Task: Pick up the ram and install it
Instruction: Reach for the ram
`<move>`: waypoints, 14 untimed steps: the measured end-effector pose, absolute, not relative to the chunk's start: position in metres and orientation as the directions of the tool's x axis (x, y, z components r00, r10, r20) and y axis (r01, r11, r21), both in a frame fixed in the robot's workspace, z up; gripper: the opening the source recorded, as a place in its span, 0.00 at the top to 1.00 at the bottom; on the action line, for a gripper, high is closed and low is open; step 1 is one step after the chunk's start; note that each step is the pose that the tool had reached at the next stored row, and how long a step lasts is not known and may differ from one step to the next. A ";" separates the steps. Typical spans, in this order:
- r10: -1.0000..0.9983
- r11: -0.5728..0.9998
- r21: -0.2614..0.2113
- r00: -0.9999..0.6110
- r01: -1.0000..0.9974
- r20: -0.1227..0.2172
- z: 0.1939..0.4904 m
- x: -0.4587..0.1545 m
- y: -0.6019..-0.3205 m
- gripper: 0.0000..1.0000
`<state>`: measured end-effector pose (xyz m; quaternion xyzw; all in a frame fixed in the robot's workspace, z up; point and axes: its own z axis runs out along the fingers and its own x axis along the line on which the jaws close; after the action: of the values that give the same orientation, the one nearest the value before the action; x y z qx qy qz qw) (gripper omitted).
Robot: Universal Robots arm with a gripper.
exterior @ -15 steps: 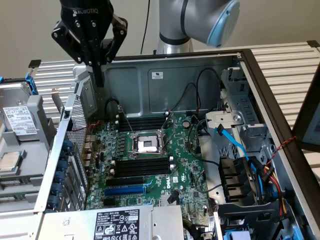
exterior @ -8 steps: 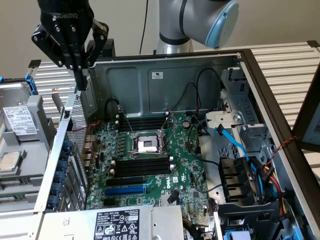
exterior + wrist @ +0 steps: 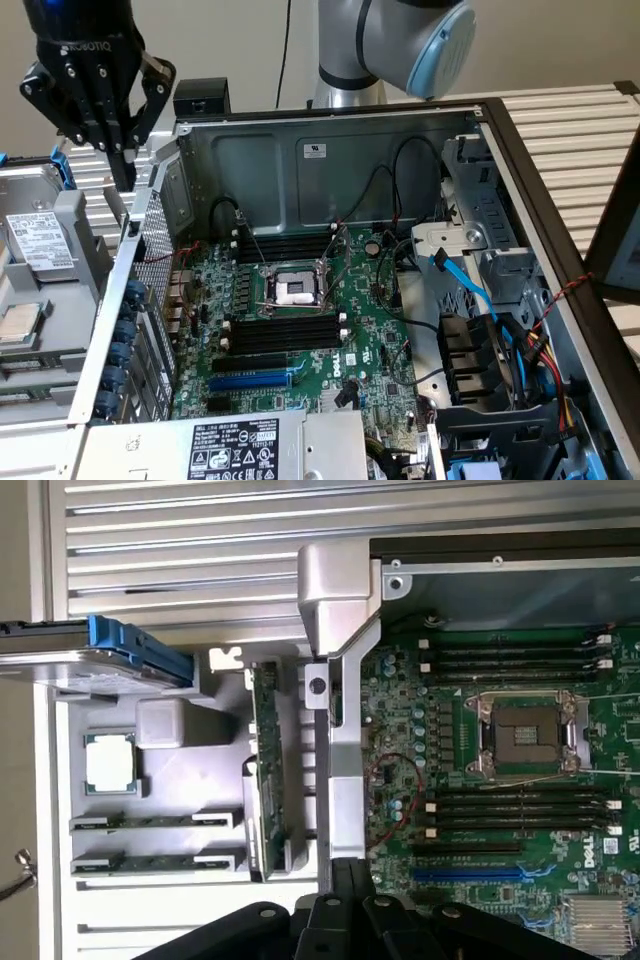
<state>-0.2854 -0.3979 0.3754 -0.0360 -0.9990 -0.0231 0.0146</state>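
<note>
gripper (image 3: 124, 175): fingers (image 3: 338, 885) pinched together, empty | ram (image 3: 268, 755): on edge in grey tray (image 3: 190, 770) just outside the case wall (image 3: 340, 730), well away from fingertips, not touching | text: ROBOTIQ on gripper, DELL on motherboard (image 3: 400, 695)

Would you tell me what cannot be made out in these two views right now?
Wrist view: the ram stands edge-on, so its label is unreadable.
Exterior view: the tray is cut off by that view's left edge.
Exterior view: the motherboard has its near part hidden behind the labelled metal box.
</note>
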 end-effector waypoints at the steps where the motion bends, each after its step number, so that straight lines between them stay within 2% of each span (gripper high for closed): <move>1: 0.071 0.996 0.045 -0.997 0.073 0.032 0.374 -0.290 -0.398 0.90; 14: 0.071 0.996 0.043 -0.996 0.073 0.049 0.362 -0.349 -0.397 0.90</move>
<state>-0.3491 -0.3973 0.3617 -0.0362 -0.9988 -0.0226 0.0236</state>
